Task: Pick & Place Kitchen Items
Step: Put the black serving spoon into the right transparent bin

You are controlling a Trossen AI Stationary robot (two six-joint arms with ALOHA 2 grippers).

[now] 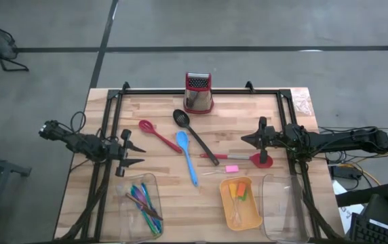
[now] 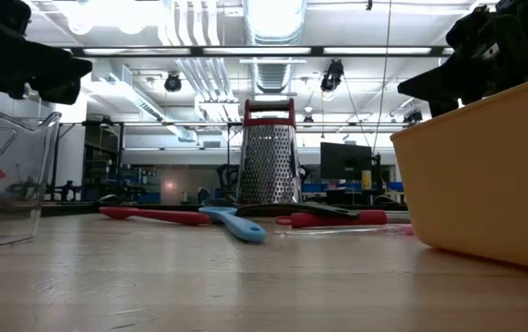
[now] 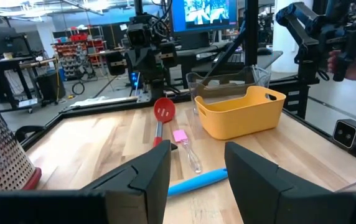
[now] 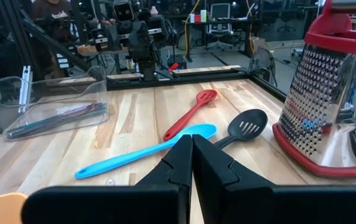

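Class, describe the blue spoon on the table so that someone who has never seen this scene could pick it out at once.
Start at the metal box grater at the table's far edge. Just in front of it, toward the trays, three long-handled utensils lie fanned on the wood. The blue spoon is the middle one, between the red slotted spoon and the black slotted spoon; it alone is light blue with a solid, unslotted bowl.

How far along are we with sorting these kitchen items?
Done: sticks lie in the clear tray, small pieces in the orange tray. In hand: nothing; left gripper open, right gripper shut, empty. Left: blue spoon, black spoon, two red utensils, small pink-headed utensil.
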